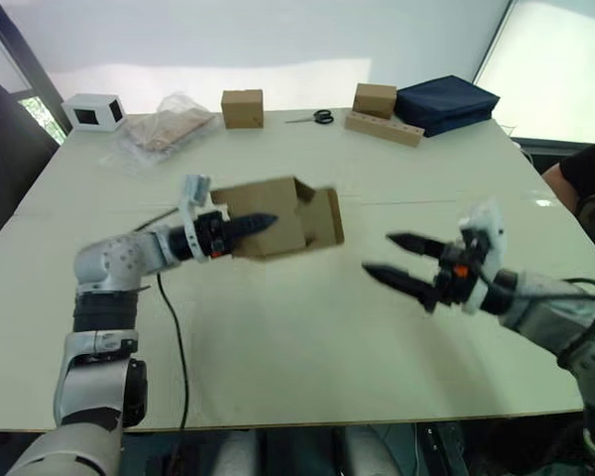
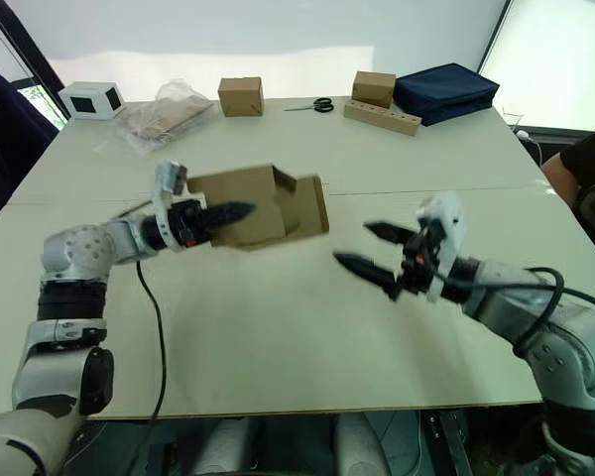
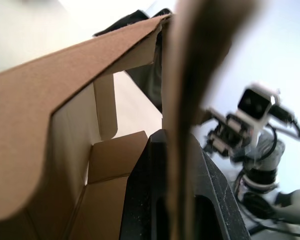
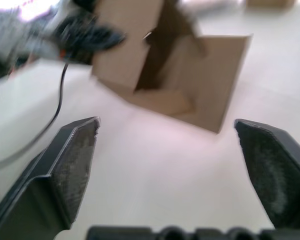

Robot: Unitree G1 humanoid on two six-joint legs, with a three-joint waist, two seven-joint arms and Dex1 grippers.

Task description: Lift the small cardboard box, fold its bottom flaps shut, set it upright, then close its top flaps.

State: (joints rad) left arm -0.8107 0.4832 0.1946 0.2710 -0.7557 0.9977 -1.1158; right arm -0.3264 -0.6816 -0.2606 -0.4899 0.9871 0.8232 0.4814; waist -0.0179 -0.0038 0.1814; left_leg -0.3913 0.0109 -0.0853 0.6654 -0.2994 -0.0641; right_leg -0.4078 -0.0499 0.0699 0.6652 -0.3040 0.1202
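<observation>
Two grippers: left gripper [image 1: 248, 224] clamps one wall of the small cardboard box [image 1: 278, 218], raised over the table [image 1: 307, 337]; right gripper [image 1: 402, 260] spread wide beside it.
Risk: thin wall could buckle, box twisting loose.

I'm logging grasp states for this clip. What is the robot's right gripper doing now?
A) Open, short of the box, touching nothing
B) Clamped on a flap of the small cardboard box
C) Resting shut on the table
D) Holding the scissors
A: the right gripper has its fingers spread, apart from the small cardboard box, which the left gripper holds.
</observation>
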